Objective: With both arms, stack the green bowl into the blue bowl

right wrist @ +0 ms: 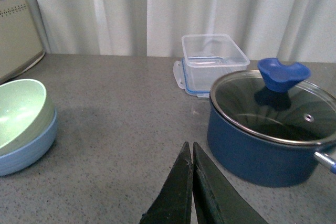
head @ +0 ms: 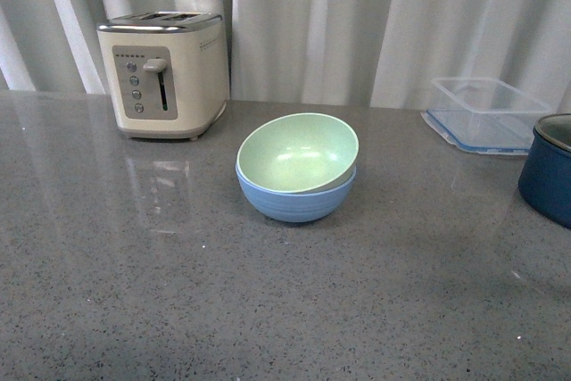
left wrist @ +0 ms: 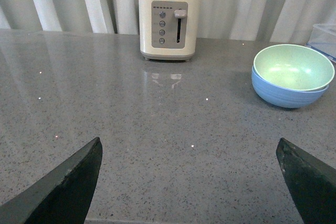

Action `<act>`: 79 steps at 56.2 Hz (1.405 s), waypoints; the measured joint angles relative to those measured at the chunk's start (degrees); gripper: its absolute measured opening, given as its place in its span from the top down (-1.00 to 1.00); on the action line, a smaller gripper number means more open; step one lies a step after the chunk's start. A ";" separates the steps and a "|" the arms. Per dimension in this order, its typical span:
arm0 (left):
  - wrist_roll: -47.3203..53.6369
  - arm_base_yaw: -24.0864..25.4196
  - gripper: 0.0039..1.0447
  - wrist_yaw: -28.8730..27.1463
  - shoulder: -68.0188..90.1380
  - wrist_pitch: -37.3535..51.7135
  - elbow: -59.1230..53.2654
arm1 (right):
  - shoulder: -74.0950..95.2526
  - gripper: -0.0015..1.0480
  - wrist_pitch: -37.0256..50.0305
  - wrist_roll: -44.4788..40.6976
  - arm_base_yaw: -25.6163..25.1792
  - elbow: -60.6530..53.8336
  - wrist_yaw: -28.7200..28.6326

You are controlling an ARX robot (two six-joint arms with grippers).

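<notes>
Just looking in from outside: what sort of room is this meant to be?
Probably a kitchen worktop, perhaps a mock one: a toaster, a lidded pot and a plastic food box stand on a grey stone-look counter, with two nested bowls.

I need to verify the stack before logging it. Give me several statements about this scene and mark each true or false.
1. The green bowl sits inside the blue bowl. True.
2. The toaster touches the bowls. False: it stands apart, nearer the curtain.
3. The left gripper is open, its fingers far apart. True.
4. The right gripper holds the green bowl. False: its fingers are closed on nothing.
5. The navy pot has no lid. False: a glass lid with a blue knob covers it.
</notes>
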 joint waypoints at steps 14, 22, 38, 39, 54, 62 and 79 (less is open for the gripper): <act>0.00 0.00 -0.88 -0.02 0.00 0.00 0.00 | -8.37 0.98 -1.70 0.00 -2.12 -6.60 -2.47; 0.00 0.00 -0.88 0.00 0.00 0.00 0.00 | -13.27 0.98 -4.07 0.00 -5.01 -9.31 -6.32; 0.00 0.00 -0.88 0.00 0.00 0.00 0.00 | -22.40 0.98 -7.04 0.02 -6.99 -15.06 -7.10; 0.00 0.00 -0.88 0.00 0.00 0.00 0.00 | -22.91 0.98 -7.58 0.02 -6.99 -15.39 -7.10; 0.00 0.00 -0.88 0.00 0.00 0.00 0.00 | -35.04 0.98 -18.32 0.02 -6.99 -16.35 -7.13; 0.00 0.00 -0.88 0.00 0.00 0.00 0.00 | -41.09 0.98 -23.89 0.02 -6.99 -16.46 -7.13; 0.00 0.00 -0.88 0.00 0.00 0.00 0.00 | -49.86 0.98 -32.30 0.02 -6.99 -16.46 -7.13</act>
